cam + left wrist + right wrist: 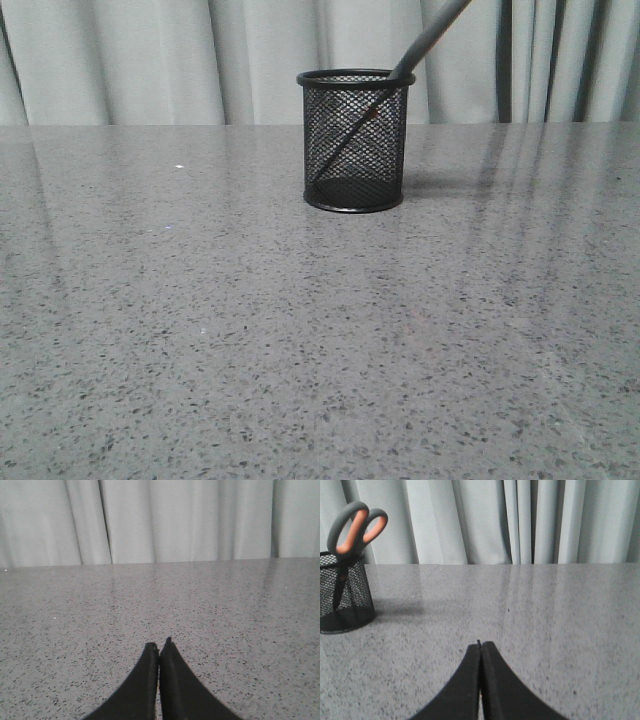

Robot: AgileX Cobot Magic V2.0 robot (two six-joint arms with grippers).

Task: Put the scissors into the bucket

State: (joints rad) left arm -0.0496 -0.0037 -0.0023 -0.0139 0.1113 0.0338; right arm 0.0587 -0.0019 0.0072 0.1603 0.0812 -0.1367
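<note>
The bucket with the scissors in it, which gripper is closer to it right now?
Right, probably. The right gripper, shut and empty, has the bucket and scissors in its wrist view. The left gripper, also shut, sees only bare table, so its distance can't be judged.

I see the grey-handled scissors (432,35) standing tilted inside the black wire-mesh bucket (355,140), toward the back of the speckled grey table (300,350).

Pale pleated curtains (150,60) hang behind a speckled grey table (200,330).
</note>
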